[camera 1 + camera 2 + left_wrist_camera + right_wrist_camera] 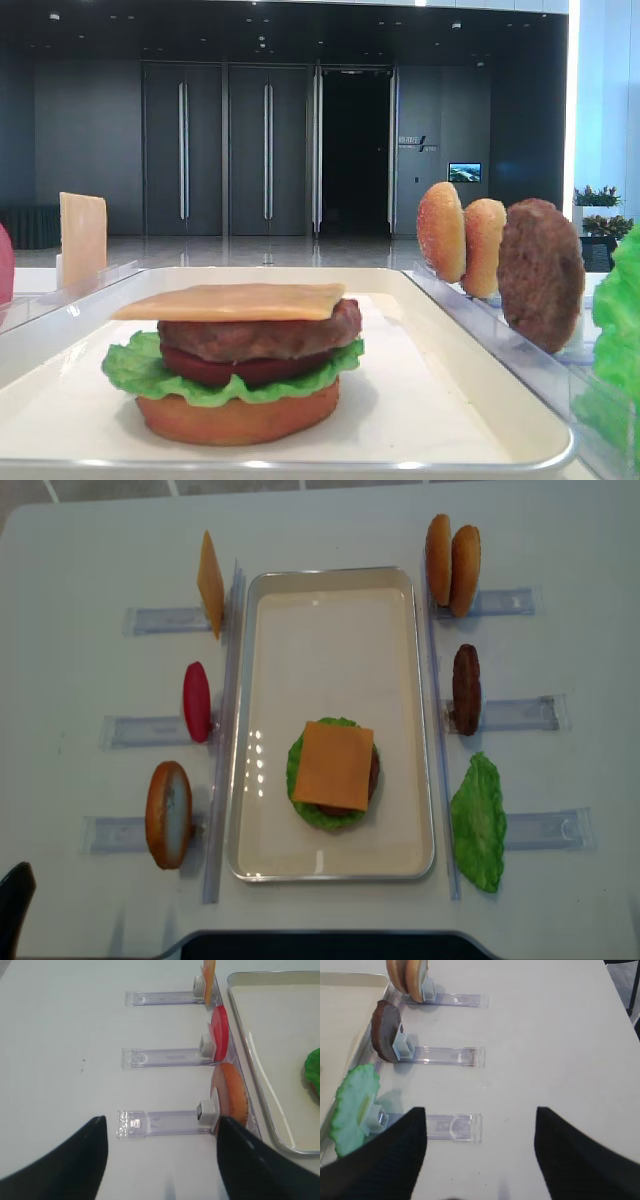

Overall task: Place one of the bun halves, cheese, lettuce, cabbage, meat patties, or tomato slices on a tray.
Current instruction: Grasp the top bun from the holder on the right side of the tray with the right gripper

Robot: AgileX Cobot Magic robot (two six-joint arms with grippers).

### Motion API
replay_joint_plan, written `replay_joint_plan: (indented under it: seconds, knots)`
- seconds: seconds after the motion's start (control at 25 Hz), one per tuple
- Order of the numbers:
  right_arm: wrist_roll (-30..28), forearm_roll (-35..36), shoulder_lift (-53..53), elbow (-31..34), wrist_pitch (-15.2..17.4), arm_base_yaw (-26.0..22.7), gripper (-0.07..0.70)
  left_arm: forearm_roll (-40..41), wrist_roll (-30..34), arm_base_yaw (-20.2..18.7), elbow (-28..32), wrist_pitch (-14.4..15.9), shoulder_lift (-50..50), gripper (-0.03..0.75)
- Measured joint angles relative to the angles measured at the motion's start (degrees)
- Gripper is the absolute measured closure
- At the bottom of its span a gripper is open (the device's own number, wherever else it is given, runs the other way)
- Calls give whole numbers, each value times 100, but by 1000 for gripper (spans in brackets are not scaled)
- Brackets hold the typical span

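On the white worktop (330, 520), both sets of fingers (395, 1160) (75, 1165) spread wide, empty; sesame-speckled bun halves (451, 557) stand upright beside the tray (330, 575).

Tray (330, 590) at centre of counter (560, 520). On tray, near end: bun bottom (238, 415), lettuce (130, 370), tomato slice (240, 372), patty (260, 335), cheese (334, 764) stacked upward. Left of tray, upright in racks (160, 619): cheese slice (210, 583), tomato (196, 701), bun (168, 814). Right: two buns (451, 556), patty (466, 688), lettuce leaf (478, 823).
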Motion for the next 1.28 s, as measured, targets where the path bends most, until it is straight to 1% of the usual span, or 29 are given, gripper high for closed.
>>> replay_joint_plan:
  seconds: [0.64,0.72,0.92,0.96,1.12,1.2,1.28]
  knots:
    - [0,0,0,0,0,0,160,0,0,0,0,0,0,198]
    - [0,0,169,0,0,0,160,0,0,0,0,0,0,198]
    - [-5,0,1292,-25,-10,0,160,0,0,0,0,0,0,198]
    - [-5,0,1571,-64,-54,0,160,0,0,0,0,0,0,199]
    - [-5,52,2676,-383,-455,0,160,0,0,0,0,0,0,199]
    - [-5,163,3222,-658,-583,0,160,0,0,0,0,0,0,199]
    - [-10,196,3770,-1044,-630,0,160,0,0,0,0,0,0,199]
